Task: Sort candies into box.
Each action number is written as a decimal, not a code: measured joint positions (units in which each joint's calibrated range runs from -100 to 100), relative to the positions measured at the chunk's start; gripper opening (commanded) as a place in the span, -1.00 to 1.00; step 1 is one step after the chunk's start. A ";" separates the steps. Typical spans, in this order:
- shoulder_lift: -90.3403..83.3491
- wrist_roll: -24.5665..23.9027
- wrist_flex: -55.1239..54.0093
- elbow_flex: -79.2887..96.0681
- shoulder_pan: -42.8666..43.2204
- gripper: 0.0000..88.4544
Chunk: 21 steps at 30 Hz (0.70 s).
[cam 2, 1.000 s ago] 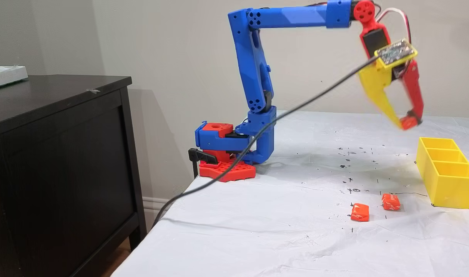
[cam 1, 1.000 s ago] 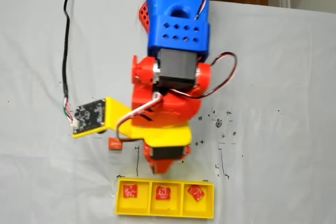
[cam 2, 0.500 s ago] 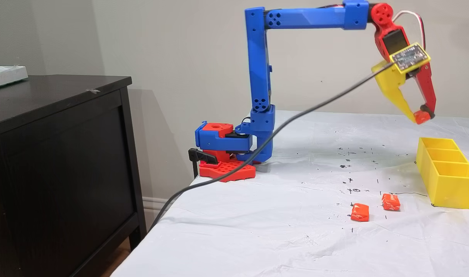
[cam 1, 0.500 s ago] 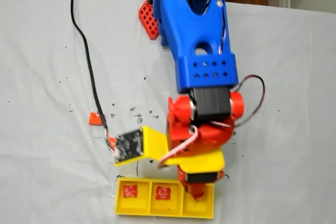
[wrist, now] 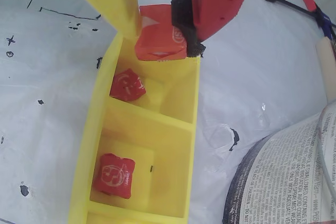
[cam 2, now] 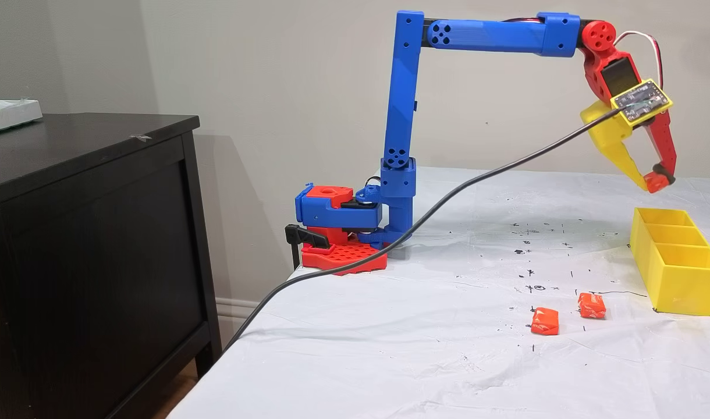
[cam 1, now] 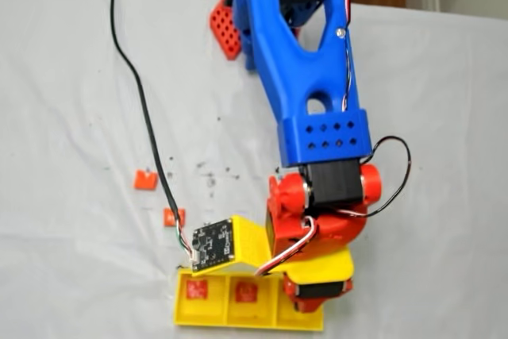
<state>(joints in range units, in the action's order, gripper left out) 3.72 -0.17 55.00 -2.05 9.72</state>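
The gripper (wrist: 164, 38) pinches an orange candy (wrist: 160, 34) between its yellow finger and its red, black-padded finger, hanging above the end compartment of the yellow box (wrist: 191, 129). In the wrist view the box runs lengthwise from the gripper toward the bottom edge, and a red candy (wrist: 127, 84) lies in one compartment with another red candy (wrist: 114, 174) in the next. In a fixed view the box (cam 2: 678, 273) sits at the right edge of the table (cam 2: 390, 349), its row of three compartments running away from the camera, open side up. Two orange candies (cam 2: 545, 321) (cam 2: 591, 305) lie flat on the white, ink-speckled cover just left of the box. A dark cabinet (cam 2: 87, 233) stands beside the table against a beige wall.
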 measured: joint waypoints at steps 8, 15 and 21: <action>2.62 0.00 -0.48 0.00 0.00 -1.00; 3.55 0.00 -0.48 -1.54 0.00 -0.98; 3.55 0.00 -0.48 -1.54 0.00 -0.62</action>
<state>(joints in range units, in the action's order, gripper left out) 7.28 -0.17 54.52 -3.59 9.72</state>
